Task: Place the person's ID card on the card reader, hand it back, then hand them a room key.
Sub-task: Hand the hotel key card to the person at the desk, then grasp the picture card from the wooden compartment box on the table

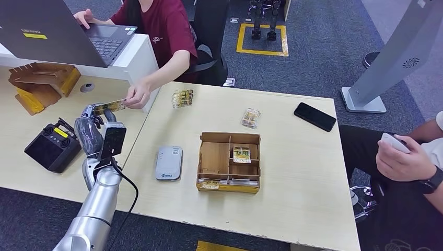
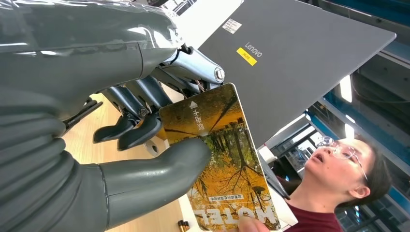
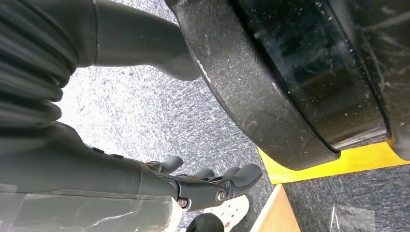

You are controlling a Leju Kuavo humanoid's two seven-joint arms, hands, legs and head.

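The left hand (image 1: 99, 123) pinches the card (image 1: 109, 107) between thumb and fingers (image 2: 130, 130), far beyond the card reader (image 1: 169, 162), where the person's hand (image 1: 137, 97) takes its other end. The right hand (image 3: 145, 186) hangs, fingers loosely apart.

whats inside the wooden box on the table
The wooden box has several compartments. One patterned card lies in a middle compartment and another card in the front row. The left compartment looks bare. The dividers hide part of the front row.

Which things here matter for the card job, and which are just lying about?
Job: card pinched by the left hand and a person's hand; card reader; card box.
Lying about: phone, black controller, laptop.
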